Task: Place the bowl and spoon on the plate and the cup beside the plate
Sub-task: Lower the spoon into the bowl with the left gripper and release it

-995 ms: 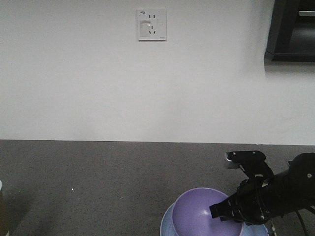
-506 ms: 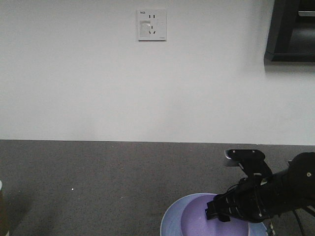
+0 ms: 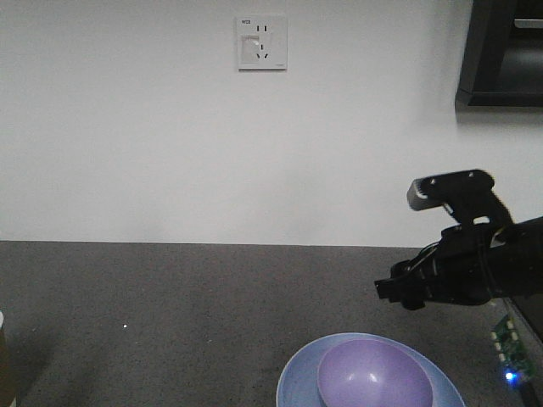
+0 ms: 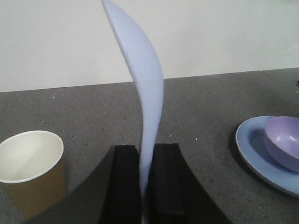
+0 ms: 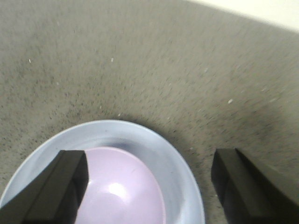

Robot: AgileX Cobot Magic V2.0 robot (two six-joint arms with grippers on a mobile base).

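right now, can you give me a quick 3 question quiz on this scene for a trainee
1. True or false: the bowl sits on the plate.
2. Fill in: the right claw is ___ (open or shut).
3. What holds the spoon? A the left claw; B the right claw; C nothing, it lies on the plate.

Key: 1 true; 2 open; 3 A.
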